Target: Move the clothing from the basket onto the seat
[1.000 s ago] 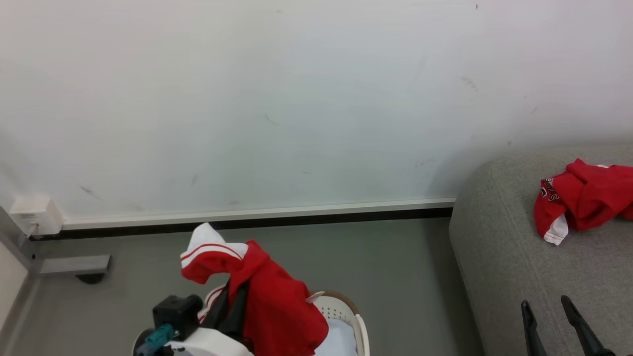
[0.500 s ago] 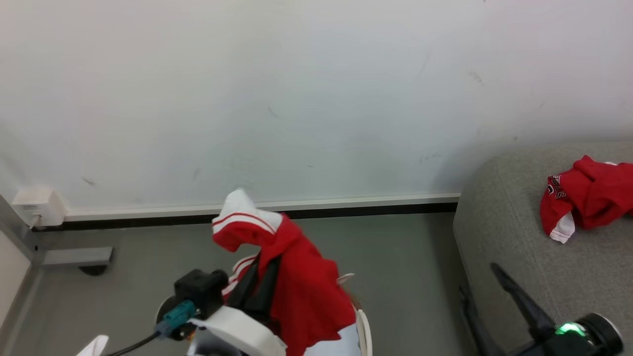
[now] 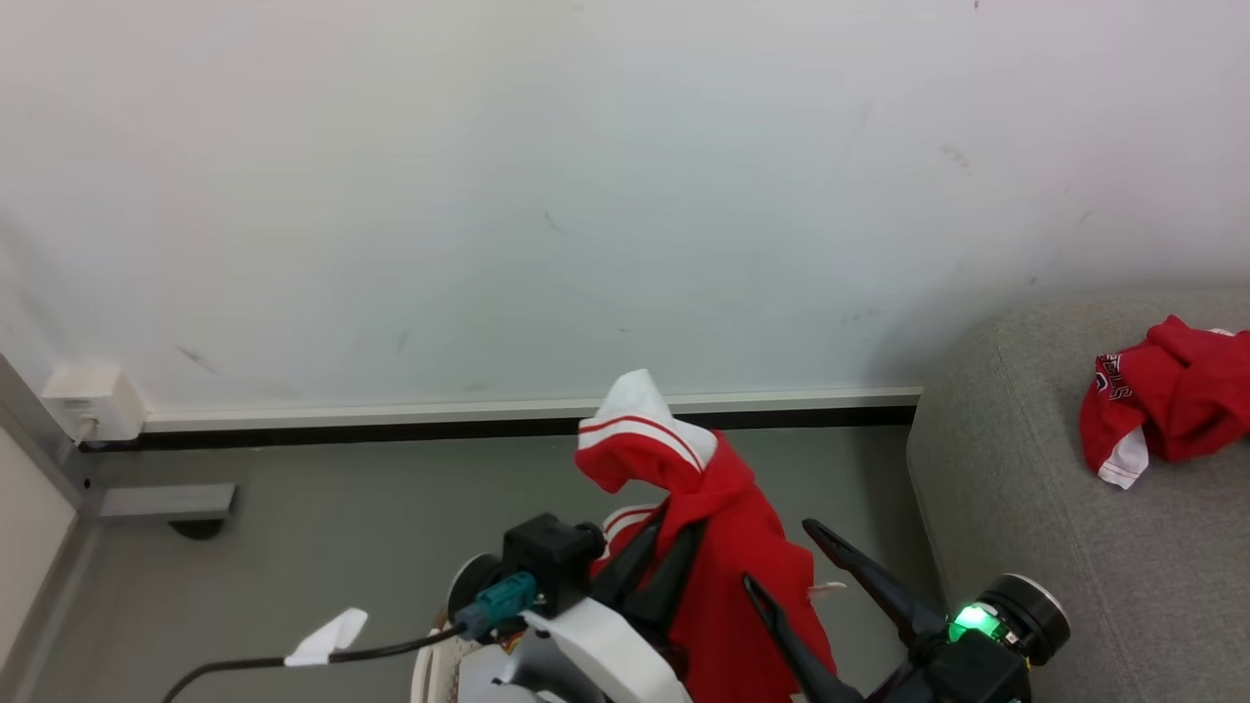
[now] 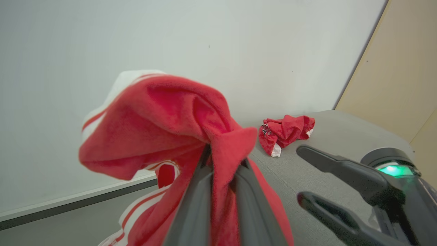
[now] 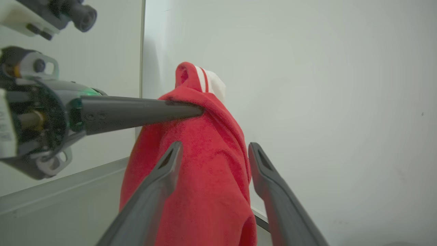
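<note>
A piece of the clothing, a red garment (image 3: 732, 547) with a red-striped white cuff (image 3: 640, 415), hangs above the floor with my left gripper (image 3: 669, 532) shut on it. The left wrist view shows the dark fingers (image 4: 194, 205) pinching the red fabric (image 4: 170, 119). My right gripper (image 3: 781, 557) stands open just right of the garment, pointing at it. In the right wrist view the red cloth (image 5: 205, 177) hangs beyond its spread fingers (image 5: 164, 171). A second red garment (image 3: 1167, 400) lies crumpled on the grey seat (image 3: 1025, 508). The basket is mostly hidden.
A pale wall with a white and black baseboard (image 3: 488, 415) runs behind the grey floor (image 3: 371, 517). At the left are a white wall box (image 3: 93, 400) and a grey metal foot (image 3: 166, 503). A black cable with a white tag (image 3: 327, 635) trails from my left arm.
My left gripper has carried the red garment to the right, toward the seat. The right gripper has risen and swung left until it points at the garment.
</note>
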